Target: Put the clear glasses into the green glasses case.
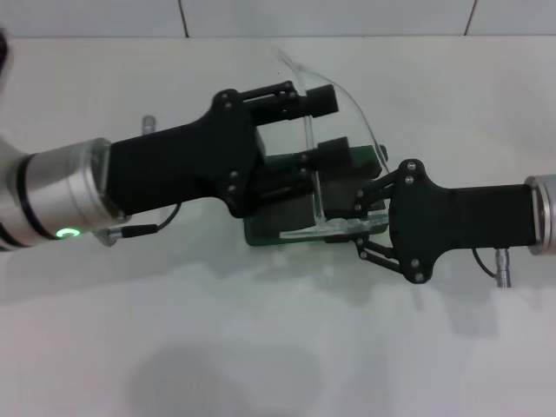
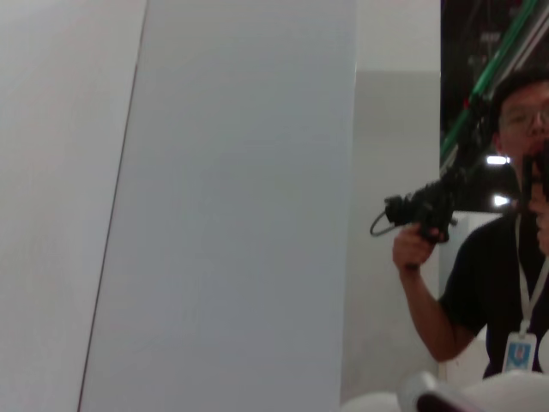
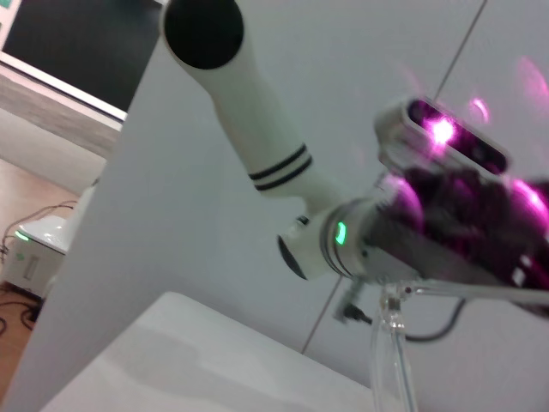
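The clear glasses hang tilted over the green glasses case, their clear arms reaching up and their lens front at the lower end. My left gripper reaches in from the left, its fingers above a clear arm of the glasses, part open. From the right, my right gripper is closed on the lens front of the glasses. Most of the case is hidden under both grippers. In the right wrist view a clear arm of the glasses shows close by, with the left arm behind it.
The white table spreads around the case, with a tiled wall behind it. The left wrist view shows only a wall panel and a person with a camera standing off to the side.
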You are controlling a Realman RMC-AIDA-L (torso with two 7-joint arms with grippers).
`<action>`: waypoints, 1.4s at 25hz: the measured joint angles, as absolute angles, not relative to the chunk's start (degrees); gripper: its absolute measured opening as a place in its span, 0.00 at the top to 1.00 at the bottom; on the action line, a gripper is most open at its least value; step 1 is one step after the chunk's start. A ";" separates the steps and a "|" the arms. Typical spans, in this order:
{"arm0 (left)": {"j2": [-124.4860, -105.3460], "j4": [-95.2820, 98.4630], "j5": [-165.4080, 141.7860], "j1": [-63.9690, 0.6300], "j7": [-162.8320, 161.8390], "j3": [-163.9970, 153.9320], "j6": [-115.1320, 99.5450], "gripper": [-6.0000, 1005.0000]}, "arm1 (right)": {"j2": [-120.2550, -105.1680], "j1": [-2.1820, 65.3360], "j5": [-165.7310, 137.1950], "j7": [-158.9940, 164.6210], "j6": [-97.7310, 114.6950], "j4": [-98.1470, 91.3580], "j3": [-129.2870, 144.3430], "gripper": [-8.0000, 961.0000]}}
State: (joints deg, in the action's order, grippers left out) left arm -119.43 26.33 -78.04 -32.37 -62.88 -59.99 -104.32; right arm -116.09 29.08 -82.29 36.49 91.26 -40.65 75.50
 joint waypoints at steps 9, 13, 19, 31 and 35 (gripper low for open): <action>-119.33 24.32 -80.52 -34.49 -67.53 -60.11 -102.74 0.44 | -116.05 28.75 -79.24 34.73 94.03 -40.89 75.73 0.87; -119.33 24.55 -81.46 -35.06 -72.28 -60.12 -102.53 0.44 | -116.03 28.62 -78.37 33.60 94.15 -40.78 75.73 0.87; -119.35 24.57 -84.27 -35.49 -75.40 -60.16 -101.60 0.44 | -116.09 28.52 -77.83 33.41 94.22 -40.69 75.76 0.87; -117.79 25.73 -83.26 -35.19 -79.60 -58.61 -102.07 0.44 | -115.79 28.25 -78.22 33.40 94.56 -40.60 76.10 0.87; -116.58 25.76 -82.53 -34.52 -79.66 -58.54 -101.84 0.44 | -115.44 27.89 -81.29 33.40 98.43 -41.61 76.34 0.86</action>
State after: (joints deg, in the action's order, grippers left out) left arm -116.58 25.76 -82.53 -34.52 -79.66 -58.54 -101.84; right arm -115.44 27.89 -81.29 33.40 98.43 -41.61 76.34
